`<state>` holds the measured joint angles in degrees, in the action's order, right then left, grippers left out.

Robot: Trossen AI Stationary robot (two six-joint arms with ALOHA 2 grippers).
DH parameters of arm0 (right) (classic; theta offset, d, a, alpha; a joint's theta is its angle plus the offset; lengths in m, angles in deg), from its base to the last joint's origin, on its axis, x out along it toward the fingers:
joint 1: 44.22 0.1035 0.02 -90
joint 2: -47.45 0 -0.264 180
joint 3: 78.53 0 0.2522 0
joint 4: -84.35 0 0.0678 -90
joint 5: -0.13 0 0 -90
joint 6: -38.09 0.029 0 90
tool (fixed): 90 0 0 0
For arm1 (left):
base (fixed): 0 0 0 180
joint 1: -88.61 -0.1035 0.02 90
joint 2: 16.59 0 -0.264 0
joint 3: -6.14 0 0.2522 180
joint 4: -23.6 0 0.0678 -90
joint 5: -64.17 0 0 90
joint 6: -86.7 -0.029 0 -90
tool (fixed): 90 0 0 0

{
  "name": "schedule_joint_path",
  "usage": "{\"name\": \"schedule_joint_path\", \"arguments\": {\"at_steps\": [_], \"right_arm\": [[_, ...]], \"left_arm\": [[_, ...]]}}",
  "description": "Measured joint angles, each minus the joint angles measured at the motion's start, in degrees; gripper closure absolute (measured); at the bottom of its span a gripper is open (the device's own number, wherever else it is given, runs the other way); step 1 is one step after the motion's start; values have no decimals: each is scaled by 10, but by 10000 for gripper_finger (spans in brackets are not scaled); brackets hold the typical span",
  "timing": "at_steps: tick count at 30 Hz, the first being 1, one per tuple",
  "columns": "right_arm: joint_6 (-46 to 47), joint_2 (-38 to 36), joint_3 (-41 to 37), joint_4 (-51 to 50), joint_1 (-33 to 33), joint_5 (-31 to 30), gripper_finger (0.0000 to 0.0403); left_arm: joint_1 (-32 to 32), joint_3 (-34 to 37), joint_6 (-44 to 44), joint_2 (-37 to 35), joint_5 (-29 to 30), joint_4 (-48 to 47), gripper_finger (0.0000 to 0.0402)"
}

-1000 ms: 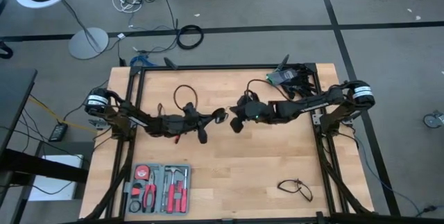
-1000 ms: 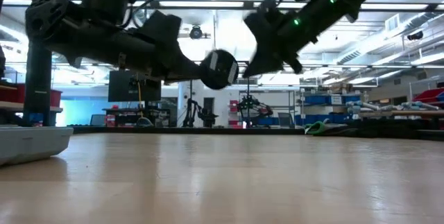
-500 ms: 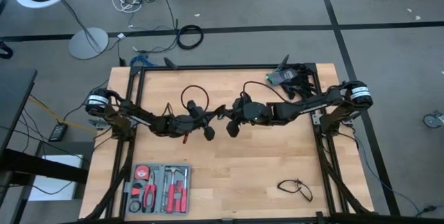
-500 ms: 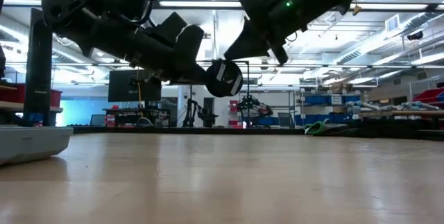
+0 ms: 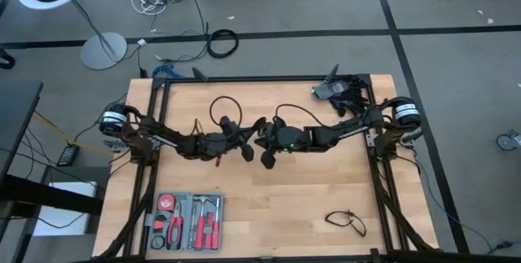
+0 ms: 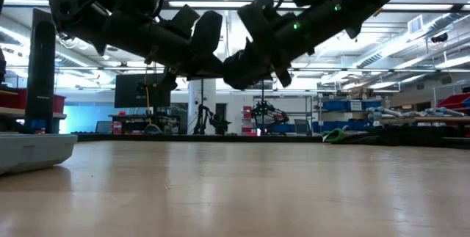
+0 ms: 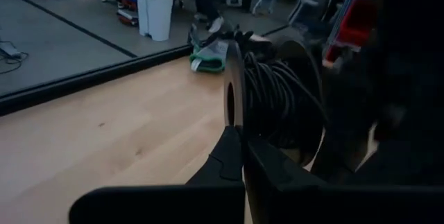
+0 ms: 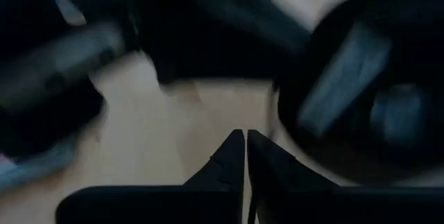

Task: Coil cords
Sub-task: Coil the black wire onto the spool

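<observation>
Cord (image 5: pixel 218 105) beside left pincer (image 5: pixel 244 142)

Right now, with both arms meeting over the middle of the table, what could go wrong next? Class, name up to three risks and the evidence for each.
1. The left gripper and right gripper are almost touching above the wooden table, so they may collide.
2. The thin black cord loops loosely behind the left gripper and could snag on an arm.
3. The right wrist view is blocked by dark shapes, so aiming a grasp is uncertain.
</observation>
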<state>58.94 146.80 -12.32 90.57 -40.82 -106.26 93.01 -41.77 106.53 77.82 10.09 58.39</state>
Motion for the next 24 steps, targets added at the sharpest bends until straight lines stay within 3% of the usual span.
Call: {"name": "schedule_joint_path", "arguments": {"at_steps": [12,19,24], "right_arm": [[20,-1,0,-79,5,-14,393],[-2,10,0,-45,9,-11,401],[-18,61,11,13,10,7,402]], "left_arm": [[-13,47,60,0,-26,89,401],[-18,66,75,0,-36,138,401],[-18,65,71,0,-36,148,401]]}}
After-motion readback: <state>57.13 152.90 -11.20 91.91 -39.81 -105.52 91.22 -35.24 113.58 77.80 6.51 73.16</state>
